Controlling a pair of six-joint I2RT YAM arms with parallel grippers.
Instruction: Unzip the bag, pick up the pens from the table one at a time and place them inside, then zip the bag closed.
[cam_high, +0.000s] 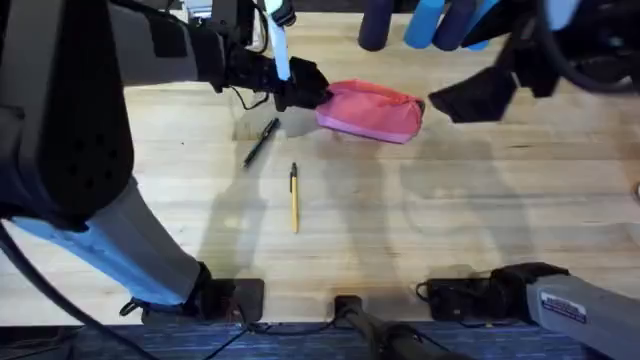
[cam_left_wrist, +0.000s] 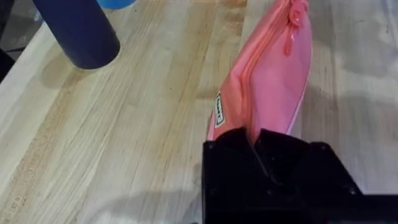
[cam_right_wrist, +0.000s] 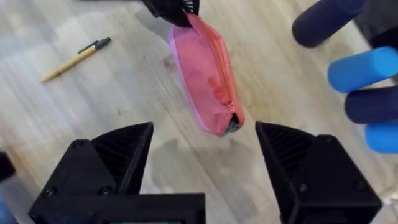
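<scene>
The pink bag (cam_high: 372, 110) lies on the table (cam_high: 420, 210) at the back, its zipper (cam_left_wrist: 258, 59) on top and closed along the stretch that shows. My left gripper (cam_high: 312, 92) is shut on the bag's left end, and its black fingers (cam_left_wrist: 236, 152) pinch the fabric of the bag (cam_left_wrist: 277, 81). Just off the bag's right end, my right gripper (cam_high: 445, 103) hovers open, its fingers (cam_right_wrist: 124, 149) spread wide above the bag (cam_right_wrist: 205, 74). The black pen (cam_high: 262, 140) and the yellow pen (cam_high: 294, 197) lie in front of the bag, to its left.
Dark blue and light blue cylinders (cam_high: 420, 22) stand behind the bag at the table's far edge; one dark blue cylinder (cam_left_wrist: 81, 31) is near the left gripper. Bare wood lies in front of the bag and to the right.
</scene>
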